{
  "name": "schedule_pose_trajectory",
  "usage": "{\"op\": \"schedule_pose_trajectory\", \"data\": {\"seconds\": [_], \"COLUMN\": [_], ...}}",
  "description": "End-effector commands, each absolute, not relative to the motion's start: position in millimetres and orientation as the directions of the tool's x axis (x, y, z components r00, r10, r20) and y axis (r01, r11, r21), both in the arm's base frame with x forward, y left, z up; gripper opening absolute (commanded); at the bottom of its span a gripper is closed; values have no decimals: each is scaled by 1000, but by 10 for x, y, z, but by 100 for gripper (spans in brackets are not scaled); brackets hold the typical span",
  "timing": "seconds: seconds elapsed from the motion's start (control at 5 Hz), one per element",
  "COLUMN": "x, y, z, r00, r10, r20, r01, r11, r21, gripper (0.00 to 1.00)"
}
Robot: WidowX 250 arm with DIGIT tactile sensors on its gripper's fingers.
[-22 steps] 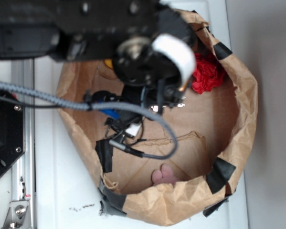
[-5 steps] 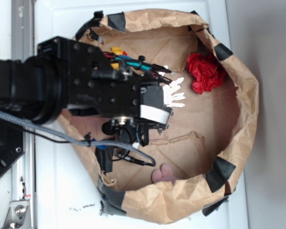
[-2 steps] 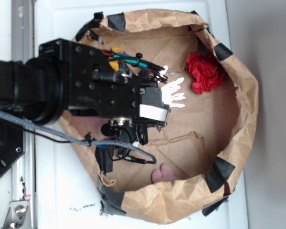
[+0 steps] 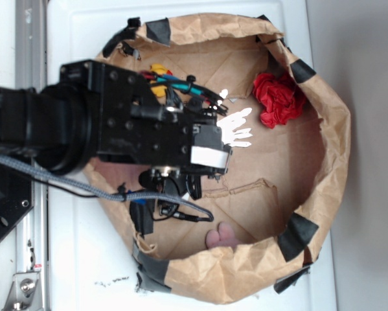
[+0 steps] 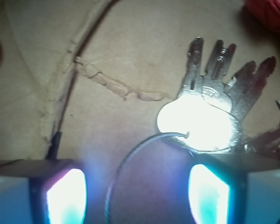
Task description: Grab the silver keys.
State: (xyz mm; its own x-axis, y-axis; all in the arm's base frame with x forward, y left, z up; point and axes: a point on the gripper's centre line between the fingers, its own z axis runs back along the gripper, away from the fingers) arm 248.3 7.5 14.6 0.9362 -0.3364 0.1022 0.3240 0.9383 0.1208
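Observation:
The silver keys [image 5: 210, 109] lie fanned on the brown paper floor, their blades pointing away from me, glaring under the light. Their thin wire ring [image 5: 125, 172] curves back into the gap between my fingers. My gripper [image 5: 137, 196] is open, its lit pads [image 5: 65, 196] standing either side of the ring, with the right pad just short of the key heads. From outside, the keys [image 4: 236, 126] show just past the black wrist [image 4: 148, 126], which hides the fingertips.
A crumpled paper bag wall [image 4: 330, 162] with black tape patches rings the work area. A red fabric flower [image 4: 278, 98] lies right of the keys. A yellow object [image 4: 159, 69] peeks out behind the arm's wires. A pink object [image 4: 221, 236] rests near the front wall.
The arm has swung from over the bag's top to its left side and come down low. Over the last second it edged slightly toward the front wall; the keys stay put.

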Motion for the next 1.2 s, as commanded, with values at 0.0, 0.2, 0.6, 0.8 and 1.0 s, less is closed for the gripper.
{"op": "schedule_pose_trajectory", "data": {"seconds": [0.0,0.2,0.6,0.8,1.0], "x": [2453,2427,2607,2645,2673], "y": [3,3,0,2,3], "z": [100,104,164,167,178], "r00": [927,921,922,922,921], "r10": [-355,-367,-364,-364,-366], "r20": [125,129,134,135,135], "r01": [339,351,349,350,352], "r11": [932,928,929,929,929], "r21": [131,128,119,116,114], "gripper": [0,0,0,0,0]}}
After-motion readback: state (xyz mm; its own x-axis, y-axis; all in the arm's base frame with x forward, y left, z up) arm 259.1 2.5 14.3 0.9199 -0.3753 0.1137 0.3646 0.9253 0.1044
